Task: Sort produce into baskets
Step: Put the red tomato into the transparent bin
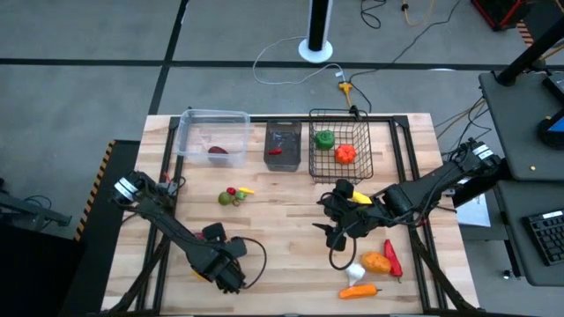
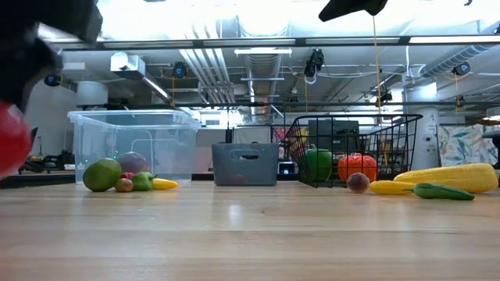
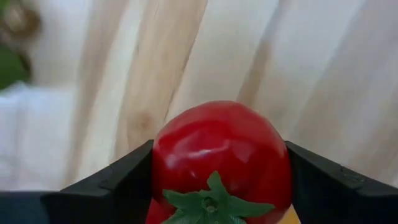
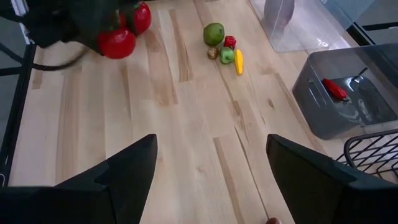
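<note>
Produce sorting is partly done. The clear tub (image 1: 211, 132) at the far left holds one dark red piece, the dark bin (image 1: 283, 145) beside it holds a small red pepper (image 1: 276, 151), and the wire basket (image 1: 340, 145) to its right holds a green pepper (image 1: 324, 138) and an orange-red one (image 1: 345, 153).

Left on the table (image 1: 282, 238):
- a green fruit (image 1: 226, 199) with a few small red, green and yellow pieces just beside it, near the tub;
- a cluster at the near right: white garlic (image 1: 354, 272), an orange piece (image 1: 376, 262), a red chilli (image 1: 392, 261) and a carrot (image 1: 360, 291);
- yellow corn (image 2: 449, 176), a green chilli (image 2: 441, 192) and a small round brown-red piece (image 2: 358, 183), seen in the low view at the right.

The left gripper (image 3: 217, 180), at the near left, has its fingers closed around a red tomato (image 3: 221, 155), which sits between them over the boards; it is lifted clear. A second red piece (image 4: 140, 17) lies just beside it. The right gripper (image 4: 211, 168) hangs with its jaws apart and empty over the middle of the table, right of centre.

The surface is pale wooden planking on a black frame. Beyond it lie a grey floor with cables, a white stand, and a workshop with ceiling ducts.
</note>
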`<state>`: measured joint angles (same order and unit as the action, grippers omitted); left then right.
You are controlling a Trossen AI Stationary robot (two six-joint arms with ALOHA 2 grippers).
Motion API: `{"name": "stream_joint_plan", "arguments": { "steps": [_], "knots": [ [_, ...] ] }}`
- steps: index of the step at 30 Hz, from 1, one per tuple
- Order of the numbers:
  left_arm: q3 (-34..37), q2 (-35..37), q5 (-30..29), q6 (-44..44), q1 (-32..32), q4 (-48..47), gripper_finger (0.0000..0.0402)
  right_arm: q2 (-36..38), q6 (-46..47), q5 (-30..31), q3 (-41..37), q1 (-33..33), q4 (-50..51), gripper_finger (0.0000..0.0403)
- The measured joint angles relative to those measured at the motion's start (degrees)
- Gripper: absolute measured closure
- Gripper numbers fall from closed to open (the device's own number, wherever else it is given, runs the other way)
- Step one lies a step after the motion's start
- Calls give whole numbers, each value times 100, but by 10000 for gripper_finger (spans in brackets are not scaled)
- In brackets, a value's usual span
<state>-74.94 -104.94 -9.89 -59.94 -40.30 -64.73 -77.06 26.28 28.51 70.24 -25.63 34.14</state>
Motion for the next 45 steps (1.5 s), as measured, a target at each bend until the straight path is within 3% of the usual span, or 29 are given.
{"name": "stream_joint_plan", "arguments": {
  "steps": [6,11,18,23,29,38,41,45],
  "knots": [
    [-917,6,-1252,943,53,-1262,120,0,-72,0,1,0,-18,106],
    [-1743,112,-2414,1235,397,-2520,120,0,-128,-2,0,0,-18,108],
    [-1995,863,-3360,2395,1201,-2511,120,0,-169,-2,0,0,-22,113],
    [-1973,1434,-3508,3145,2168,-2520,120,0,-302,-2,0,0,-64,109],
    [-1940,1973,-3274,4409,3734,-2281,121,0,-441,-2,-2,2,-152,111],
    [-1459,2308,-923,6556,6540,-863,121,0,-522,-2,-4,2,-191,113],
    [-1249,2128,-574,6906,7267,-661,121,0,-530,-2,-4,2,-189,111],
    [-1013,1790,-339,7146,7777,-459,121,0,-531,-2,-4,2,-189,110]
  ]
}}
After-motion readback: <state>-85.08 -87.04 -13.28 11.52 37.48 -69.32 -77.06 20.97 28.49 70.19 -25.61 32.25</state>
